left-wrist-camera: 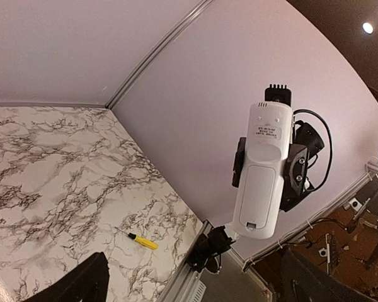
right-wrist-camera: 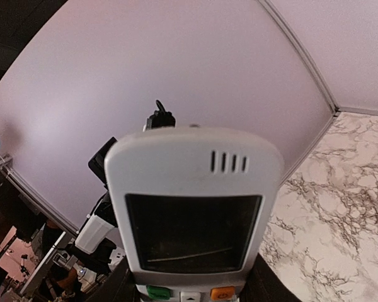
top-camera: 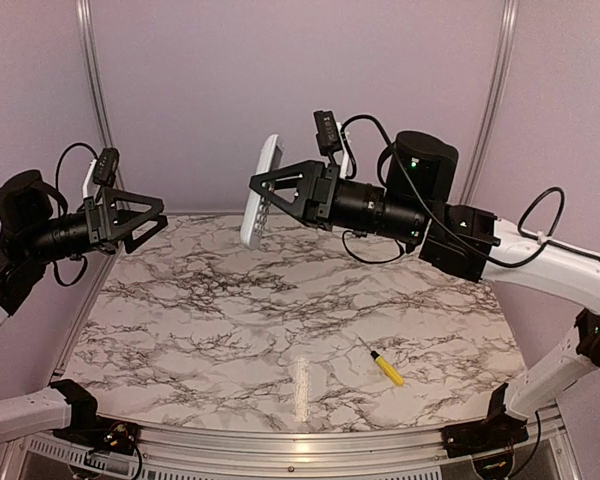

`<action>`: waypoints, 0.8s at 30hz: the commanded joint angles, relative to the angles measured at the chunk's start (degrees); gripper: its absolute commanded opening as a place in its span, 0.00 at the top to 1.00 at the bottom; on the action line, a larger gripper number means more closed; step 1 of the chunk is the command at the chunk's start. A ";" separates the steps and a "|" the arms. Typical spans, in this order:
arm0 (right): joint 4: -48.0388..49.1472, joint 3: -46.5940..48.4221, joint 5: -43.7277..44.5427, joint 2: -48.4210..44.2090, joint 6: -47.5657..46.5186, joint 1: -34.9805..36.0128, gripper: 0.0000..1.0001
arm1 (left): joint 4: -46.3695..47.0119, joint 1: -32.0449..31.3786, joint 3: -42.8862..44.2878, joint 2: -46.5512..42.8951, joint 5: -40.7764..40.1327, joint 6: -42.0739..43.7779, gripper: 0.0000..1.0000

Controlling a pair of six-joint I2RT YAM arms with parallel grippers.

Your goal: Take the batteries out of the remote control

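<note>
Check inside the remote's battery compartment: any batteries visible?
None visible. The remote control, gripped in the air by the right gripper, shows its back to the left wrist camera; the compartment cover looks shut, hiding whatever is inside.

The remote control (top-camera: pixel 267 160) sits in the right gripper (top-camera: pixel 263 200) above the desk's (top-camera: pixel 200 320) far middle; the screwdriver (top-camera: pixel 383 364) lies near-right on it.

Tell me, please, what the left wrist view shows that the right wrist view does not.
Only the left wrist: the plain white back of the remote control with its label, and the yellow-handled screwdriver lying on the table. Only the right wrist: the remote's front, with dark screen, green button and orange button. Both: the remote aloft, the marbled table and the pale wall.
</note>
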 commanded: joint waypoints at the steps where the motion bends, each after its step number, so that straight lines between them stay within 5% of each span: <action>1: 5.82 4.62 -13.76 3.79 0.20 -0.86 0.68 | 3.85 -0.26 5.96 4.25 5.65 -0.77 0.01; 11: 1.42 7.90 -32.61 7.47 -0.63 -2.45 0.69 | 2.50 -3.50 15.26 11.86 8.99 -1.81 0.05; 24: -1.58 9.67 -35.78 10.16 -0.97 -2.39 0.69 | 4.86 -14.84 14.84 15.76 0.57 -2.07 0.06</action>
